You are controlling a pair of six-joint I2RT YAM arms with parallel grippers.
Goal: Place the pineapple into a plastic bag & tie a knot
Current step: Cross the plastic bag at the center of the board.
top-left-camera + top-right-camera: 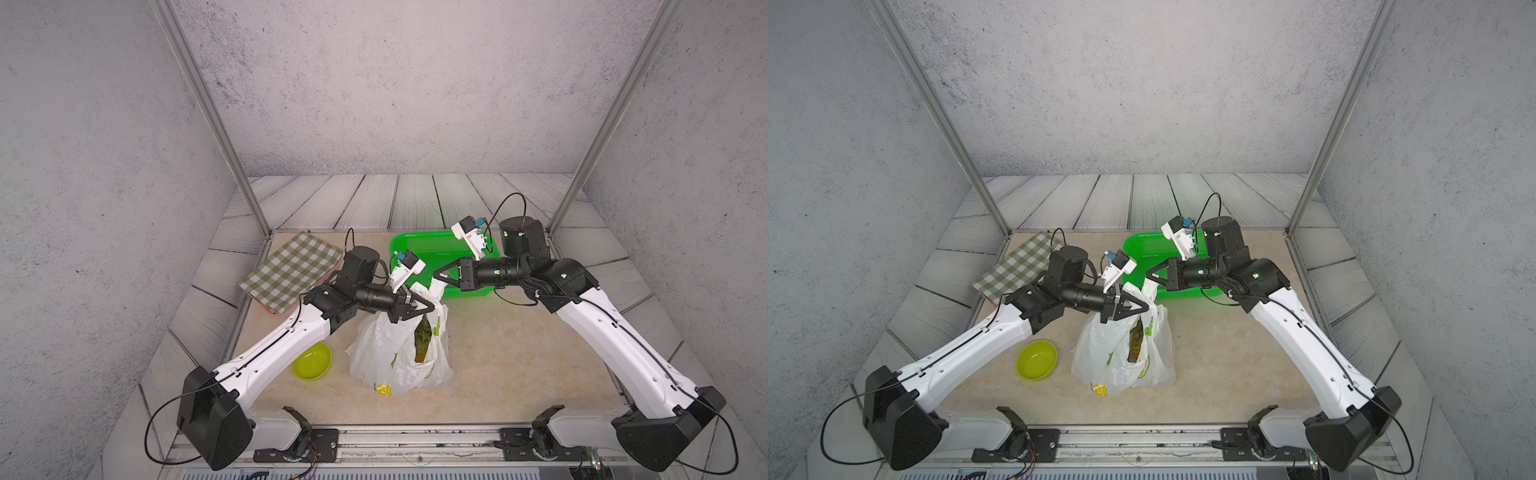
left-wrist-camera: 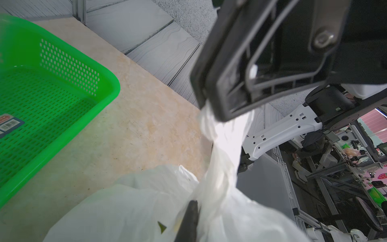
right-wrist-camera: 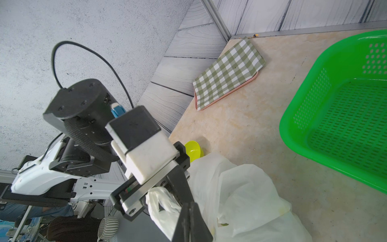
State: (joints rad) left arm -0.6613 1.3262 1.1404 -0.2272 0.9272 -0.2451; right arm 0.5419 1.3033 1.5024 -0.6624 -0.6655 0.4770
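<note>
The plastic bag [image 1: 386, 353] stands at the middle of the table, white with lemon prints. The pineapple [image 1: 424, 337] is inside it, and its dark green crown shows through the bag's open mouth in both top views. My left gripper [image 1: 432, 307] is over the bag's top, its fingers slightly apart at the tips on a bunched handle [image 3: 161, 201]. My right gripper [image 1: 435, 275] hangs just behind the bag, shut on the other handle [image 2: 222, 134], which stretches up taut from the bag. The knot shows in no view.
A green perforated basket [image 1: 409, 243] stands behind the bag, under the right wrist. A lime bowl [image 1: 311, 360] lies left of the bag, beside the left arm. A checked cloth [image 1: 291, 270] covers a pink board at the back left.
</note>
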